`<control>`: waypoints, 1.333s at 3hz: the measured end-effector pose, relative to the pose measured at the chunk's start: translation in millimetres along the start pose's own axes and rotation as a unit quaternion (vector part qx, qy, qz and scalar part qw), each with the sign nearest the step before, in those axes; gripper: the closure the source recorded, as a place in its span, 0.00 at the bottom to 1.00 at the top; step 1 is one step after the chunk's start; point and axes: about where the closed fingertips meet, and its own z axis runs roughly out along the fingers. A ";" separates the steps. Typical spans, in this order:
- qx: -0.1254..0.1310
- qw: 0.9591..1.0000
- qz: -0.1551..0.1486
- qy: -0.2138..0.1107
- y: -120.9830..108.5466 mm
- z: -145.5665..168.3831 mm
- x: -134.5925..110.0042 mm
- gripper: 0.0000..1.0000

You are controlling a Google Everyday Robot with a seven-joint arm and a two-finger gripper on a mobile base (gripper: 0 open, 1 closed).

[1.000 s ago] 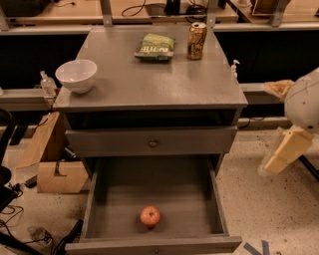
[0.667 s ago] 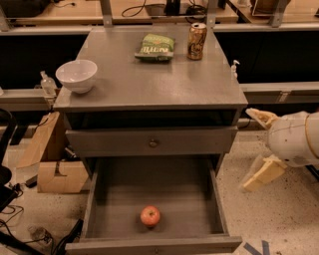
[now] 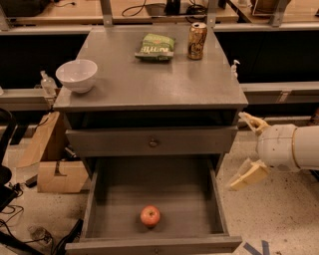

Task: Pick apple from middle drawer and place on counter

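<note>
Grey middle drawer (image 3: 167,189), apple (image 3: 150,215) near front edge, spread tool (image 3: 248,148) outside right wall

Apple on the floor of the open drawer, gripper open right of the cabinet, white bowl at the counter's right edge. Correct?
No: the camera view shows the white bowl at the left edge of the counter. The apple is in the open middle drawer, and the gripper is open right of the cabinet.

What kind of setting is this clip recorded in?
Probably a robotics lab or office: wooden desks with cables behind a grey cabinet, cardboard box on the floor. The end effector hangs open right of the drawer.
</note>
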 end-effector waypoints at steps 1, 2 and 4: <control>-0.003 1.000 0.007 -0.007 5.1 29.4 6.7 0.00; -0.024 0.999 0.014 -0.028 28.7 84.6 21.7 0.00; -0.096 0.993 -0.001 -0.069 99.5 202.4 57.1 0.00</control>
